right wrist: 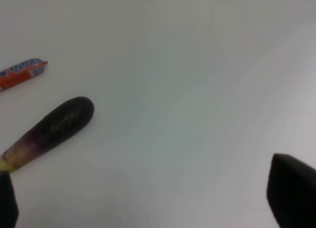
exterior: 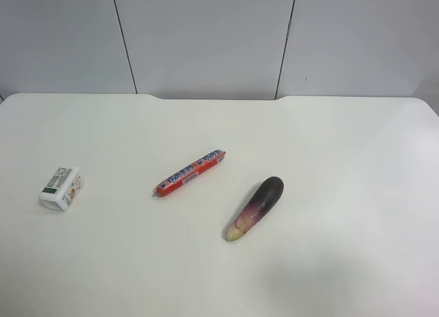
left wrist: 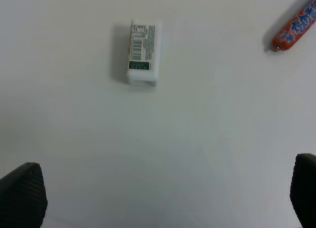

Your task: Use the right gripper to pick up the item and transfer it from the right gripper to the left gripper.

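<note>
1. A small white carton (exterior: 61, 188) with a green label and barcode is seen lying flat on the white table (exterior: 343, 159), toward the exterior high view's left, well apart from the other objects.
2. A red sausage stick (exterior: 191, 173) is laid diagonally near the table's middle; a purple eggplant (exterior: 254, 208) is placed just beside it, not touching.
3. No arm is shown in the exterior high view.
4. The left gripper (left wrist: 163, 198) is held above the table with its fingers spread wide; the carton (left wrist: 142, 52) is seen ahead of it, untouched.
5. The right gripper (right wrist: 148, 198) is likewise spread wide and holds nothing; the eggplant (right wrist: 49, 132) is seen near one fingertip (right wrist: 294, 191).
</note>
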Action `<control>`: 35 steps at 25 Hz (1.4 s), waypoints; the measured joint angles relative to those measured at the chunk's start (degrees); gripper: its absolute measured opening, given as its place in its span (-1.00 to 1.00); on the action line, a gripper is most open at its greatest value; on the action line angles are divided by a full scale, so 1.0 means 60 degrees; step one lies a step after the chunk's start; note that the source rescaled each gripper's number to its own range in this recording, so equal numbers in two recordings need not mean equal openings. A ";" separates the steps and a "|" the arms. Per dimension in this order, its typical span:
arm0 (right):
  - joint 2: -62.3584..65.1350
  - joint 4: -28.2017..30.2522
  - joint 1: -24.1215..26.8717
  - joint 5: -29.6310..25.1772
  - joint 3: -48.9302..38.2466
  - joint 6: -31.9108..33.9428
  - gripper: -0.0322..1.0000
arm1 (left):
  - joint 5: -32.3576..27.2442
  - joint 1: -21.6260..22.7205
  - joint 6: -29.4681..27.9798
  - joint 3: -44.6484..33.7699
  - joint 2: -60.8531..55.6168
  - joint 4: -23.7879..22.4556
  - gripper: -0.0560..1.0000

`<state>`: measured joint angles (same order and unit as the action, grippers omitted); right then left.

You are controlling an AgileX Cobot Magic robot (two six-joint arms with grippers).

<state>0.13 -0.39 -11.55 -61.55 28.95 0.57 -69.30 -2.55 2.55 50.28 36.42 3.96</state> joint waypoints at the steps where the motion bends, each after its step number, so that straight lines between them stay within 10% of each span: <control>1: 0.0000 0.0000 0.0000 0.0000 0.0000 0.0000 1.00 | -0.0019 0.0000 0.0000 -0.0235 -0.0307 0.0000 1.00; 12: 0.0000 0.0000 0.0000 0.0000 0.0000 0.0000 1.00 | -0.0112 0.0000 0.0051 -0.2930 -0.3346 -0.0012 1.00; 35: 0.0000 0.0000 0.0000 0.0000 0.0000 0.0000 1.00 | 0.1419 0.0000 0.0294 -0.3533 -0.6122 0.0101 1.00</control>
<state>0.13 -0.39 -11.55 -61.55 28.95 0.57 -60.79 -2.55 4.31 29.08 -0.31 4.57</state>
